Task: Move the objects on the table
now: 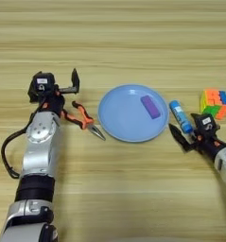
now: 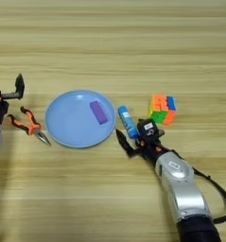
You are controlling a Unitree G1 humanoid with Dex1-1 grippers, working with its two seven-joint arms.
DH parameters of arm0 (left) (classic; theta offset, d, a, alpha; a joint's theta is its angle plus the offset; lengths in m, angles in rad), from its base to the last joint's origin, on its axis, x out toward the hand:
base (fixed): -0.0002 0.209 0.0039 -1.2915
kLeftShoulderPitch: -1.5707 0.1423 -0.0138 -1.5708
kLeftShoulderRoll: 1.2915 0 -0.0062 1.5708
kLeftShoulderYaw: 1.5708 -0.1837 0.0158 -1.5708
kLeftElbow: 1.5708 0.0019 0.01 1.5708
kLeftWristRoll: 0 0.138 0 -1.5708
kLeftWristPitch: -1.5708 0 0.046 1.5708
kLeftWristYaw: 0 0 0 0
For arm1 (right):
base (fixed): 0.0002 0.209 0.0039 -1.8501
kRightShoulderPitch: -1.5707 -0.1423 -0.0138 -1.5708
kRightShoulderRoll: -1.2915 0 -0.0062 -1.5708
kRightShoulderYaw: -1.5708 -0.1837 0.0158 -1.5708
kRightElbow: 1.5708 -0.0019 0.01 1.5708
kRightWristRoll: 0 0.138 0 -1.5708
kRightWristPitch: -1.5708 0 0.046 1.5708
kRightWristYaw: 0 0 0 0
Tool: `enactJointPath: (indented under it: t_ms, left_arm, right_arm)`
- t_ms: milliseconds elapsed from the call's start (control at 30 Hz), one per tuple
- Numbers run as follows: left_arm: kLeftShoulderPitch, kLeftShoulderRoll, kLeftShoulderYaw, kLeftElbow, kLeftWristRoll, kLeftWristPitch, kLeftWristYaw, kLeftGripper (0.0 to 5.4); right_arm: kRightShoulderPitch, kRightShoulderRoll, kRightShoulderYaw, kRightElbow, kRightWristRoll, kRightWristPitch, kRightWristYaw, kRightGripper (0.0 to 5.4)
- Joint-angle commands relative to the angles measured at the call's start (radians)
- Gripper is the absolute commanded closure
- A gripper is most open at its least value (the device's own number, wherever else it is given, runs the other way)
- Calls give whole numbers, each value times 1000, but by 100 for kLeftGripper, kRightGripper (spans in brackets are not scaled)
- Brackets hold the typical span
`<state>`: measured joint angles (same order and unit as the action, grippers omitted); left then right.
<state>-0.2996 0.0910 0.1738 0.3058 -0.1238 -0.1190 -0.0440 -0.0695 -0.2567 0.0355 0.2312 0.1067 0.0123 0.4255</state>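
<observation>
One round light-blue plate (image 1: 121,124). One purple rectangular block (image 1: 150,106). One small blue glue stick with white label (image 1: 180,116). One multicoloured puzzle cube (image 1: 214,104). One orange-and-black-handled pliers (image 1: 83,120). Two black two-finger grippers: left (image 1: 75,81), right (image 1: 186,133).

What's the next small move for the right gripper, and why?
Probably close the right gripper on the glue stick: its open fingers sit on either side of the stick's near end, empty. The purple block already lies on the plate.
</observation>
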Motion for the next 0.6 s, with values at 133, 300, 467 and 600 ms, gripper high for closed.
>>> enactJointPath:
  t_ms: [133,300,467,600]
  left_arm:
    - [-8,4,1,-4,-4,14,-1,0]
    - [-9,4,1,-1,-4,11,-2,0]
    - [-9,4,0,-1,-3,11,-1,0]
    - [-9,5,2,-1,-4,10,-1,0]
  right_arm:
    - [27,5,2,16,-3,33,-2,202]
    - [26,7,2,14,-2,30,-4,264]
    - [27,7,-1,13,-2,28,-7,353]
    - [25,7,-5,14,-1,27,-9,391]
